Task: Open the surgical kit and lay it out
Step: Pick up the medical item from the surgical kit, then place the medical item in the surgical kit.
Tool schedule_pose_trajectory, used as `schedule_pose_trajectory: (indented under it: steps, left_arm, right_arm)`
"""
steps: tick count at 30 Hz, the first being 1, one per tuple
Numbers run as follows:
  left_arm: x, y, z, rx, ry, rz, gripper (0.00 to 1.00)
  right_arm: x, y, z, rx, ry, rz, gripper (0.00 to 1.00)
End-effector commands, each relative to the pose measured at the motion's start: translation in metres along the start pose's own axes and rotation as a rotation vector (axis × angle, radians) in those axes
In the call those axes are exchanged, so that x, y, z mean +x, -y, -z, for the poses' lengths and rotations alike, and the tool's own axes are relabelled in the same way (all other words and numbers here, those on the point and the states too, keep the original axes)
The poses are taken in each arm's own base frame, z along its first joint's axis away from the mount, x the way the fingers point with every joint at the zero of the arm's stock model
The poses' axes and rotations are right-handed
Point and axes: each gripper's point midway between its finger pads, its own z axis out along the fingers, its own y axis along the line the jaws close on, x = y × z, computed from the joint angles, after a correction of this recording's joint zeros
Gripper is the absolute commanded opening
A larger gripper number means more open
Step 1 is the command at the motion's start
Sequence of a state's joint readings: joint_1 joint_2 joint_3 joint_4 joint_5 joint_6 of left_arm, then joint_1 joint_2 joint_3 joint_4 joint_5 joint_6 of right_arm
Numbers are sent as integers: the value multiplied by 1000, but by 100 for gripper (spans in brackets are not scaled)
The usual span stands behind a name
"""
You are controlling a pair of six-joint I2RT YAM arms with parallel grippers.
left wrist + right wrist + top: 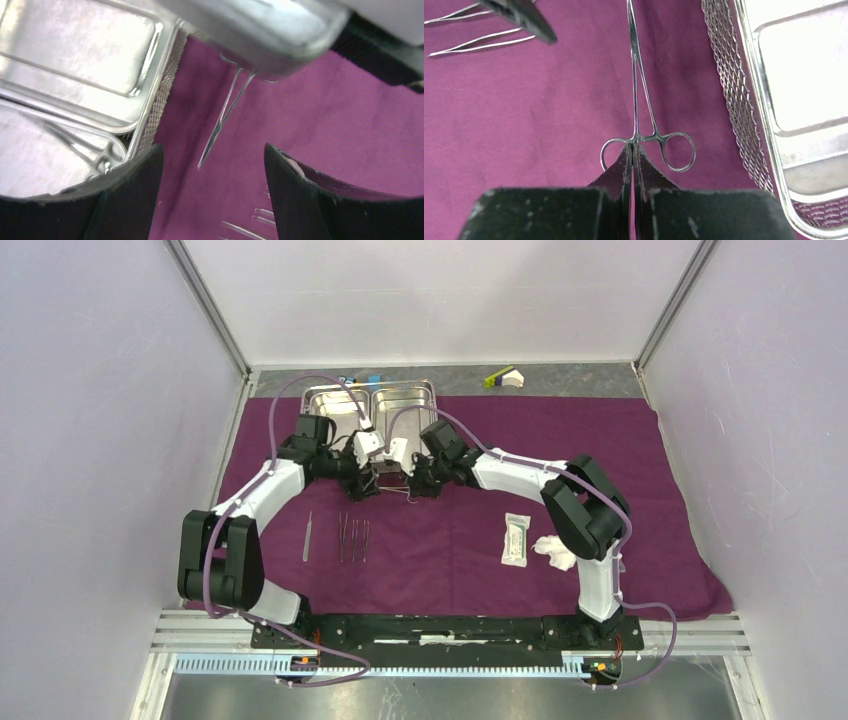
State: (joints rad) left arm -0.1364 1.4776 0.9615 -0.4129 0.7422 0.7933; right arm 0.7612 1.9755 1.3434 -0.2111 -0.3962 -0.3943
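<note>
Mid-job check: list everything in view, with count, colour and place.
cloth: one, dark purple, covering table
steel tray: one, shiny, two compartments, far middle
forceps: one, silver, held by right tool
scalpel: one, silver, on cloth near left
tweezers: about three, silver, beside scalpel
white packet: one, on cloth near right
gauze: one, white, right of packet
yellow-green and white piece: one, beyond cloth
blue block: one, behind tray
left tool: black, open, over cloth
right tool: black, shut on forceps
</note>
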Motion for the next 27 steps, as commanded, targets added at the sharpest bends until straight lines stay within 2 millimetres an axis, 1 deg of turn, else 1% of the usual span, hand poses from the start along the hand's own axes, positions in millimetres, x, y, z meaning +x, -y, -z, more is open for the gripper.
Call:
schedule_pose_trajectory:
  steps: [1, 3, 5, 8, 10, 15, 17, 19, 27]
  left_arm:
    - [-7, 5, -5, -12, -22, -310, 81]
    - [-7, 12, -9, 2, -19, -357, 81]
    - [-6, 8, -11, -25, -9, -367, 81]
    - [0, 2, -16, -68, 0, -398, 80]
    - [0, -4, -17, -109, 16, -382, 80]
    - [-9, -22, -8, -187, 113, -355, 80]
    - [-12, -24, -3, -193, 156, -370, 80]
    - [-11, -18, -3, -177, 169, -443, 80]
    - [3, 12, -11, -35, 155, -777, 80]
  right_arm:
    - [-26, -4, 18, -29, 87, -36, 0]
    - [-27, -4, 19, -39, 97, -56, 0]
    - [-28, -4, 20, -48, 109, -77, 0]
    - [-26, -5, 21, -57, 117, -93, 0]
    - [-24, -5, 21, -60, 118, -98, 0]
    - [-18, -3, 22, -57, 118, -112, 0]
    - [-16, -2, 23, -63, 120, -123, 0]
    - [-16, -2, 23, -78, 129, -139, 0]
    - [-23, -2, 24, -110, 157, -177, 0]
